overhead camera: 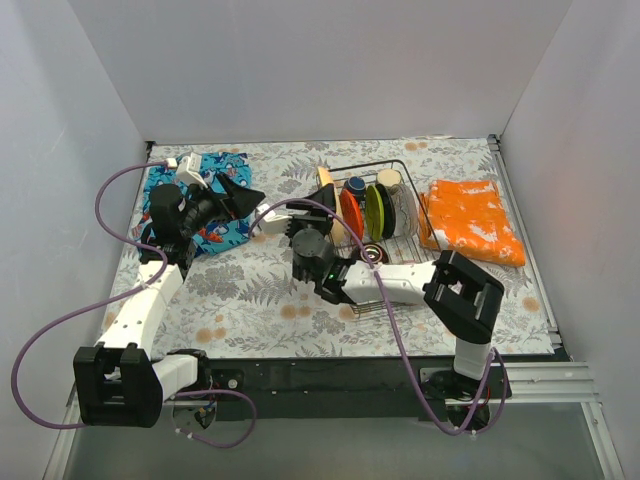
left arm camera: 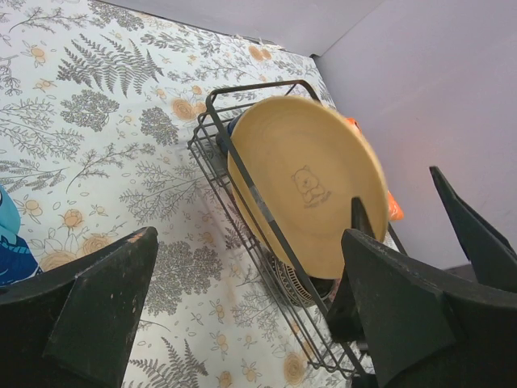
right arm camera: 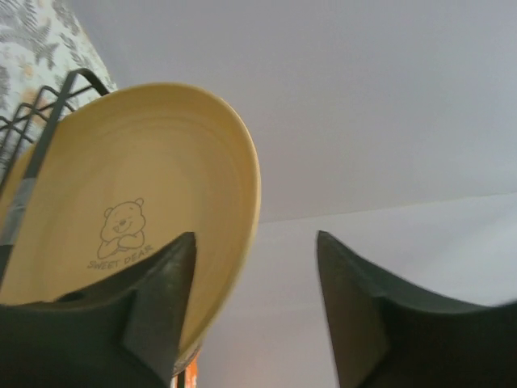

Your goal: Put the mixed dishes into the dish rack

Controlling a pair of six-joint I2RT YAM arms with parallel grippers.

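Note:
The black wire dish rack (overhead camera: 400,240) stands right of centre. A yellow-orange plate with a bear drawing (overhead camera: 325,190) stands on edge at its left end, and it also shows in the left wrist view (left arm camera: 307,174) and the right wrist view (right arm camera: 137,202). Behind it are a dark blue mug (overhead camera: 355,186), a red-orange plate (overhead camera: 349,212), a green plate (overhead camera: 377,210) and a beige cup (overhead camera: 388,178). A dark patterned dish (overhead camera: 372,253) lies at the rack's near end. My left gripper (overhead camera: 245,192) is open and empty, left of the rack. My right gripper (right arm camera: 254,238) is open, close beside the yellow plate.
A blue patterned cloth (overhead camera: 215,205) lies under my left arm at the far left. An orange crinkly bag (overhead camera: 472,220) lies right of the rack. The floral tablecloth (overhead camera: 250,290) covers the table, and grey walls close in three sides.

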